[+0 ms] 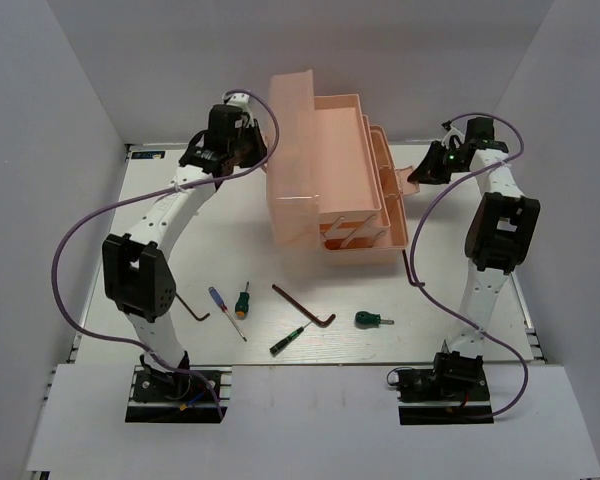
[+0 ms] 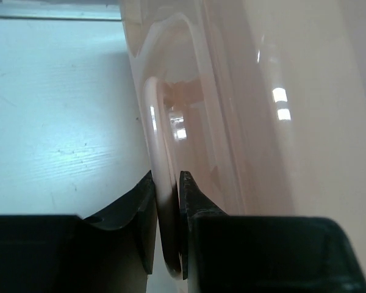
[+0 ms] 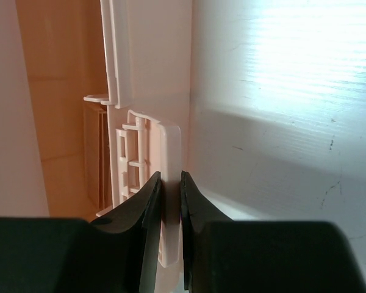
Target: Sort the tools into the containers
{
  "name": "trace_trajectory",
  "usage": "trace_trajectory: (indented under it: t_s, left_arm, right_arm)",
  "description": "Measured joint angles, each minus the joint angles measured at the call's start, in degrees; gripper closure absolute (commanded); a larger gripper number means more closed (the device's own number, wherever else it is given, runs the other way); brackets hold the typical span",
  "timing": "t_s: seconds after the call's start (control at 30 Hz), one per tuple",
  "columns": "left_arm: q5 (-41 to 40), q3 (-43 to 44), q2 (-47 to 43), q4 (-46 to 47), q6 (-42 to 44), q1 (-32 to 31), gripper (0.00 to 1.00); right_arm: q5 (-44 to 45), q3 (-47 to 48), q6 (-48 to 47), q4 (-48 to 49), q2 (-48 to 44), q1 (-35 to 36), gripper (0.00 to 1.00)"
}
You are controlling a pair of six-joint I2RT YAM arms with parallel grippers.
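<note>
Lying lengthwise near-to-far, toolbox (image 1: pixel 342 150), left hand (image 2: pixel 168 196) pinching handle (image 2: pixel 151 110), right hand (image 3: pixel 171 184) latch (image 3: pixel 171 143)

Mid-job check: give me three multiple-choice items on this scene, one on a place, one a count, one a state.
1. Where is the stubby green-handled screwdriver, relative to the translucent salmon-pink plastic toolbox? A) in its tray B) on the white table, nearer the arm bases C) behind it
2. Screwdrivers on the table? A) two B) six C) four
3. The left gripper is: A) shut on the looped lid handle B) open C) holding a hex key
B: it lies on bare table. C: the blue screwdriver, green-orange screwdriver, black-green screwdriver and the green one. A: fingers pinch the loop.
</note>
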Motion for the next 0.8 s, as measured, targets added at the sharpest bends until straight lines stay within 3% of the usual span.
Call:
trace_trajectory:
  t_s: [0.13, 0.23, 0.27, 0.4, 0.53, 0.8]
  left_arm:
    - [0.3, -6.9, -3.9, 2.7, -0.8, 0.9, 1.00]
    - [0.4, -10.8, -6.3, 4.3, -1.4, 1.4, 0.67]
    - [0.2, -12.3, -7.1, 4.9, -1.3, 1.6, 0.45]
    - [-4.6, -17.6, -11.2, 4.0, 1.2, 4.2, 0.22]
    - [-9.4, -20.0, -16.3, 2.7, 1.9, 8.2, 0.16]
    - [-13.1, -20.4, -24.0, 0.2, 2.5, 11.1, 0.16]
  right_arm:
    - [-1.3, 0.0, -0.1, 0.0, 0.2, -0.1, 1.00]
    - [-2.1, 0.0, -0.3, 0.0, 0.3, -0.1, 1.00]
    - [-2.4, 0.0, -0.5, 0.0, 0.3, -0.1, 1.00]
    - [-2.2, -0.3, -1.4, 0.9, 0.3, -0.5, 1.00]
    - [-1.8, -0.4, -1.5, 1.5, 0.3, -2.2, 1.00]
    - [-1.6, -1.5, -0.5, 3.2, 0.3, -3.0, 1.00]
